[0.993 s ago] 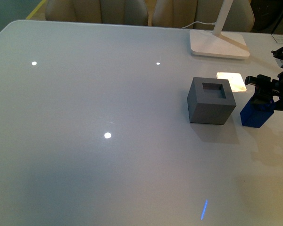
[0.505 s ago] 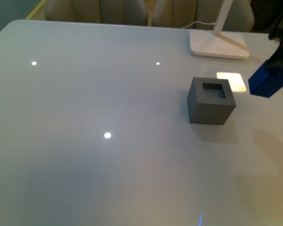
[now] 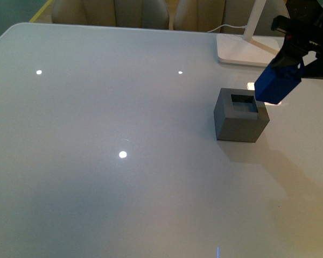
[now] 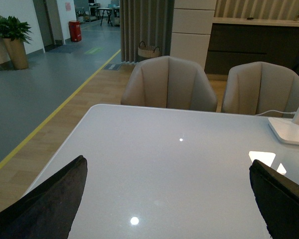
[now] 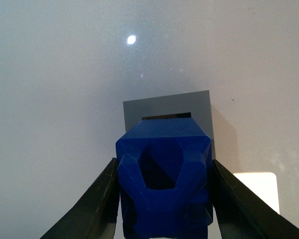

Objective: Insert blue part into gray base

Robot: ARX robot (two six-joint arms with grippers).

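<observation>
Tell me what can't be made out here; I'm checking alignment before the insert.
- Front view: the right edge cuts off part of the right gripper. The part covers the base's far right corner, so its height above the hole is unclear.
- Right wrist view: the part hides most of the hole; only a sliver shows.
- Left wrist view: part and base are out of frame. The left gripper shows only two dark fingertips, cut off by the edges.

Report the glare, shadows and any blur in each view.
Front view: small glints on the glossy table, a bright lit patch partly hidden by the blue part, a soft shadow beside the gray base. Left wrist view: left pincer fingers dark and blurred, close to the lens. Right wrist view: blue part sharp, one glint on the table.
</observation>
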